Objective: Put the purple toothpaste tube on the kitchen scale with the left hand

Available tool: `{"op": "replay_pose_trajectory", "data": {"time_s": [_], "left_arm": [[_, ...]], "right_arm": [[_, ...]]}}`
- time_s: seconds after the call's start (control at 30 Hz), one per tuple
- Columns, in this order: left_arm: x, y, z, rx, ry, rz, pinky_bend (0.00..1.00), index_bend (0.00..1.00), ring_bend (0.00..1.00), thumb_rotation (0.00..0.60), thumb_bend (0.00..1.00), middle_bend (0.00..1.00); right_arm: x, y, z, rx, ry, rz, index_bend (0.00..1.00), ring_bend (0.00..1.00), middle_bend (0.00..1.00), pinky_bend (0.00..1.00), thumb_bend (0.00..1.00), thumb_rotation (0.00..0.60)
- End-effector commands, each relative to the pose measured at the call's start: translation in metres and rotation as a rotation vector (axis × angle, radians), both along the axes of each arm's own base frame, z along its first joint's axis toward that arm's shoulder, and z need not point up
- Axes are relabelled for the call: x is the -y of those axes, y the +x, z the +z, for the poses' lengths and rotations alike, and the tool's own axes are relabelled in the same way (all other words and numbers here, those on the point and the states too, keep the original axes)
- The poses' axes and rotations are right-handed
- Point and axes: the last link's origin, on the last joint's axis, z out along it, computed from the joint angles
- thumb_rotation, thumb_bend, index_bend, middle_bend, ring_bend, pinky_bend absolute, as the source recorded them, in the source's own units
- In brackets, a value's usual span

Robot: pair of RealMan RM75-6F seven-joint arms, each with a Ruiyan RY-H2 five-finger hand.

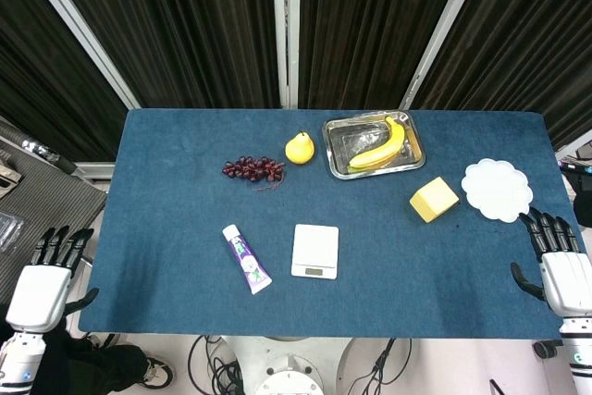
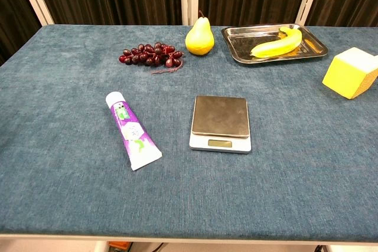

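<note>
The purple and white toothpaste tube (image 1: 246, 259) (image 2: 132, 128) lies flat on the blue cloth, cap pointing away from me. The kitchen scale (image 1: 315, 251) (image 2: 220, 122) sits just right of it with nothing on its platform. My left hand (image 1: 48, 277) hangs off the table's left front corner, fingers apart and holding nothing, well away from the tube. My right hand (image 1: 558, 260) sits at the table's right edge, fingers spread and empty. Neither hand shows in the chest view.
Dark grapes (image 1: 253, 169) and a yellow pear (image 1: 299, 147) lie behind the tube. A metal tray (image 1: 339, 156) holds a banana (image 1: 383, 147). A yellow block (image 1: 434, 199) and a white scalloped plate (image 1: 498, 190) stand at the right.
</note>
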Motion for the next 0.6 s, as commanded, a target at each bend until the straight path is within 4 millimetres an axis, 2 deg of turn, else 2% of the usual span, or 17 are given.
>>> {"op": "replay_pose_trajectory", "data": {"time_s": [0.03, 0.23, 0.33, 0.5, 0.6], "left_arm": [[0.0, 0.0, 0.0, 0.0, -0.002, 0.0, 0.0, 0.05, 0.0, 0.6, 0.14, 0.11], [-0.001, 0.004, -0.002, 0.002, -0.018, -0.013, 0.0, 0.05, 0.0, 0.6, 0.14, 0.1], [-0.005, 0.014, -0.006, 0.013, -0.049, -0.05, 0.0, 0.05, 0.0, 0.6, 0.15, 0.1], [-0.009, 0.05, -0.029, 0.159, -0.21, -0.151, 0.0, 0.05, 0.0, 0.6, 0.15, 0.1], [-0.015, 0.07, -0.044, 0.15, -0.3, -0.235, 0.0, 0.05, 0.0, 0.6, 0.15, 0.1]], "right_arm": [[0.0, -0.001, 0.0, 0.001, 0.001, -0.001, 0.0, 0.0, 0.0, 0.0, 0.29, 0.6], [0.0, 0.0, -0.001, 0.001, 0.003, 0.002, 0.0, 0.0, 0.0, 0.0, 0.29, 0.6], [0.0, 0.0, 0.0, 0.003, 0.0, 0.003, 0.0, 0.0, 0.0, 0.0, 0.29, 0.6], [0.001, 0.0, 0.002, 0.007, -0.009, 0.002, 0.0, 0.0, 0.0, 0.0, 0.29, 0.6], [0.001, -0.002, 0.001, 0.005, -0.002, -0.01, 0.0, 0.0, 0.0, 0.0, 0.29, 0.6]]}}
